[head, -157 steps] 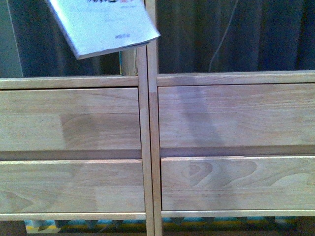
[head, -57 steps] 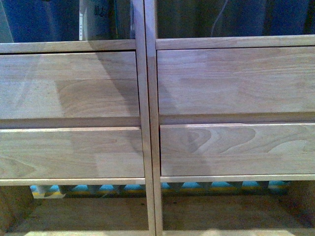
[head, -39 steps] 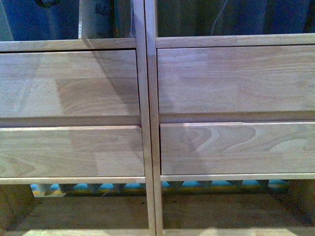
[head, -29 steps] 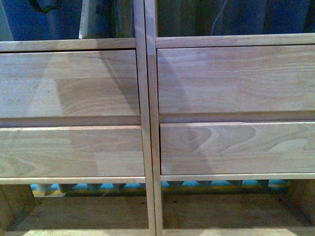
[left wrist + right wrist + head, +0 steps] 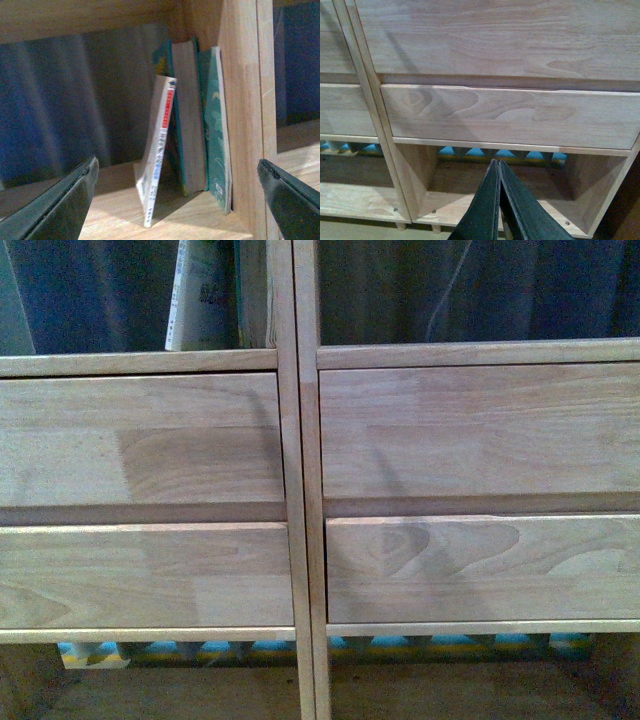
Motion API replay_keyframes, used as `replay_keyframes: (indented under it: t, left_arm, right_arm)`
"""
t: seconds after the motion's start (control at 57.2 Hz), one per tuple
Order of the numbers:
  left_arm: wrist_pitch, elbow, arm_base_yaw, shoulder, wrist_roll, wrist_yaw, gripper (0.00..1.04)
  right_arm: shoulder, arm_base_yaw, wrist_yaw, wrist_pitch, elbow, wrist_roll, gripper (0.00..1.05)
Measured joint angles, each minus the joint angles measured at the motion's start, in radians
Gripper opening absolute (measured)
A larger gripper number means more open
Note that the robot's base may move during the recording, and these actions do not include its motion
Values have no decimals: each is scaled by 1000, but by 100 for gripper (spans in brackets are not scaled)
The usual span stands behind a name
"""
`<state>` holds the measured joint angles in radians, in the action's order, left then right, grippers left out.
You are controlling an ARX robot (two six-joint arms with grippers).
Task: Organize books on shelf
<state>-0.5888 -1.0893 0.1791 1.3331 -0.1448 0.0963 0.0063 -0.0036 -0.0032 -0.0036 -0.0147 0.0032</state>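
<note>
The light wood shelf [image 5: 300, 490] fills the front view with its four plain drawer fronts. In its upper left compartment a pale book [image 5: 200, 295] stands by the central post. In the left wrist view that thin pale book [image 5: 159, 150], with a red patch on its spine, leans tilted against a thicker upright book [image 5: 189, 115] and a teal-covered book [image 5: 216, 125] beside the wooden side wall. My left gripper [image 5: 177, 200] is open, its fingers [image 5: 65, 205] wide apart in front of the books and touching none. My right gripper [image 5: 498, 200] is shut and empty, in front of the lower right compartment.
The shelf board [image 5: 190, 220] under the books runs bare towards the gripper. A dark curtain [image 5: 470, 290] hangs behind the upper compartments. The bottom compartments [image 5: 495, 190] are open, with a blue and yellow patterned strip [image 5: 470, 151] behind them.
2.7 s ago the pale book hung tilted in front of the shelf; now it stands in the upper left compartment. Over the last second the view has shifted, the shelf sitting lower in frame.
</note>
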Motion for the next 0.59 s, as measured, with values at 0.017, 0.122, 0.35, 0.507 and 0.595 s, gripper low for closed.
replay_keyframes:
  t: [0.017, 0.122, 0.35, 0.507, 0.595]
  left_arm:
    - [12, 30, -10, -37, 11, 0, 97]
    - [73, 185, -70, -231, 58, 14, 97]
    - [323, 556, -248, -752, 143, 184, 97]
    - [418, 753, -302, -1064, 190, 227, 97]
    - [565, 743, -242, -1078, 174, 49, 88]
  right_arm:
    - [0, 0, 0, 0, 0, 0, 3]
    - [0, 0, 0, 0, 0, 0, 3]
    - [0, 0, 0, 0, 0, 0, 16]
    - [0, 0, 0, 0, 0, -1, 46]
    - [0, 0, 0, 0, 0, -1, 60]
